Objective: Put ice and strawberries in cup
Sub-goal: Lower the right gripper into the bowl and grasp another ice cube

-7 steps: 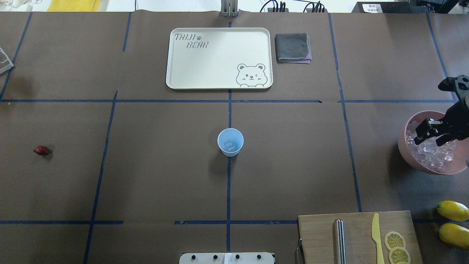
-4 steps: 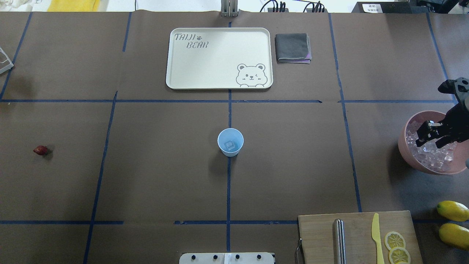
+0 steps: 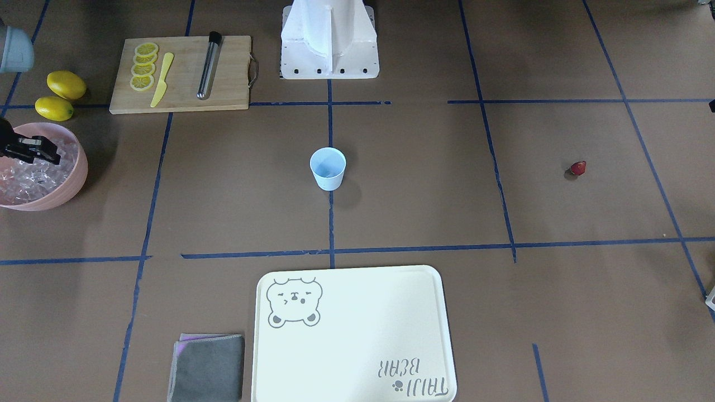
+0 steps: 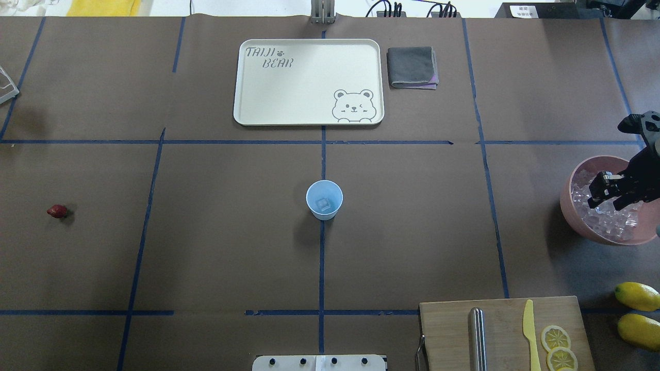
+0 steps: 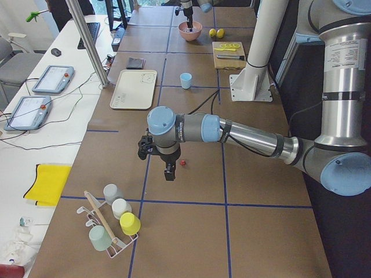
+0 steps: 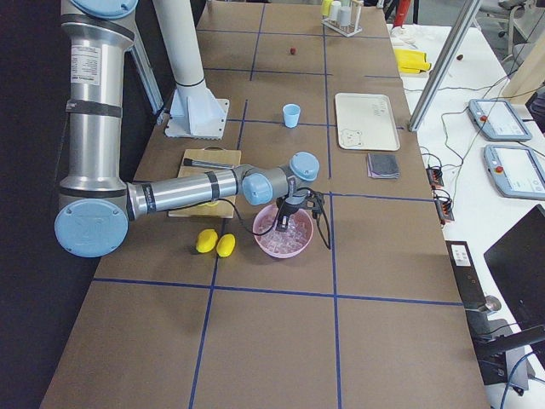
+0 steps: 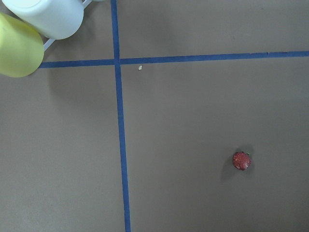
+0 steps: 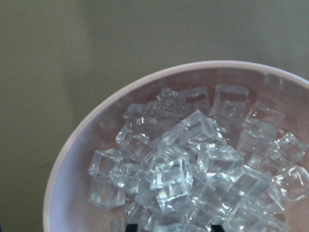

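Note:
The pale-blue cup (image 4: 324, 200) stands upright at the table's centre with one ice cube (image 4: 323, 204) inside. The strawberry (image 4: 57, 211) lies alone on the table far to the left, also in the left wrist view (image 7: 241, 161). My right gripper (image 4: 606, 202) hangs open over the pink bowl (image 4: 567, 208), its tips just above the heaped ice (image 8: 193, 159). My left gripper (image 5: 168, 172) hovers beside the strawberry (image 5: 183, 163). It shows only in the exterior left view, so I cannot tell if it is open or shut.
A cream bear tray (image 4: 308, 82) and folded grey cloth (image 4: 412, 67) sit at the back. A cutting board (image 4: 505, 335) with a yellow knife, metal rod and lemon slices is front right, beside two lemons (image 4: 638, 296). A cup rack (image 5: 110, 223) stands at the left end.
My right gripper has shifted slightly right and lower, closer to the ice in the pink bowl. The cup and strawberry have not moved.

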`<state>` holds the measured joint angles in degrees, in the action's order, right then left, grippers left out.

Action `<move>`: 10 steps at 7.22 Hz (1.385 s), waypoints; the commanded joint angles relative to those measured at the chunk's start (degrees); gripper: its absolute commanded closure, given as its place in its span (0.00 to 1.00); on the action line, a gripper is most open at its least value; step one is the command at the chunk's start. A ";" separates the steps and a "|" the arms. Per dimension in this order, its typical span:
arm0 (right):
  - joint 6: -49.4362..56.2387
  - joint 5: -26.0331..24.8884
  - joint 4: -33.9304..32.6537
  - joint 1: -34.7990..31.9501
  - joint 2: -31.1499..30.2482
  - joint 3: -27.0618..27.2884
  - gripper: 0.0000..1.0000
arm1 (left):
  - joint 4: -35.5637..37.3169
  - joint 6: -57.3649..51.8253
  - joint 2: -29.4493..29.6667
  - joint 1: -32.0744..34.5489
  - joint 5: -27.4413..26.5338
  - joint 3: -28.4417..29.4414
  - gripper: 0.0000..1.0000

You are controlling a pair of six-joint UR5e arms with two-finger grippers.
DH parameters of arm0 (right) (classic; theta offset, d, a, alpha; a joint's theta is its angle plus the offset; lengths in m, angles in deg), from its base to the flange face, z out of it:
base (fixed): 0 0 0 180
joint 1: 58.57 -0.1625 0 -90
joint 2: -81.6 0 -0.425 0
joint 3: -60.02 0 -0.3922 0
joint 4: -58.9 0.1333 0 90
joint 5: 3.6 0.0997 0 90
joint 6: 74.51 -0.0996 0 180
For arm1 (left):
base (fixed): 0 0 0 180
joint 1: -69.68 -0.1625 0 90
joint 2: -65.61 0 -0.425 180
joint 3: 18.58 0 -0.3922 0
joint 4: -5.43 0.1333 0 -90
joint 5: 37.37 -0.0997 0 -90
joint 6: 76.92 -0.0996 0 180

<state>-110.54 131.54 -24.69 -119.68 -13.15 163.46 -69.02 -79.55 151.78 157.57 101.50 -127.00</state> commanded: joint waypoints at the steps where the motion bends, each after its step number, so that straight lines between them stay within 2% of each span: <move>1: -0.09 0.21 0.00 0.03 -0.08 0.02 0.54 | 0.00 0.00 -0.12 0.00 -0.01 -0.03 0.00; 3: 0.00 0.21 0.09 -0.06 -0.08 0.10 0.96 | 0.00 -0.09 -0.12 0.00 0.08 -0.12 0.00; 5: 0.00 0.38 0.09 -0.24 -0.25 1.93 1.00 | 0.00 0.00 -0.12 0.00 1.65 -0.03 0.00; 7: -0.43 1.34 -0.70 -0.76 -1.13 9.55 1.00 | 0.00 0.00 -0.12 0.00 1.75 -0.03 0.00; 8: -7.23 1.43 -1.05 -0.77 0.43 13.86 1.00 | 0.00 0.00 -0.12 0.00 1.75 -0.03 0.00; 10: -24.35 1.44 -1.05 1.84 11.99 14.96 1.00 | 0.00 0.00 -0.12 0.00 1.75 -0.03 0.00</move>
<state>-124.91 133.02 -25.72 -119.80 -7.56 177.32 -69.01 -79.55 151.65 157.57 103.24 -127.03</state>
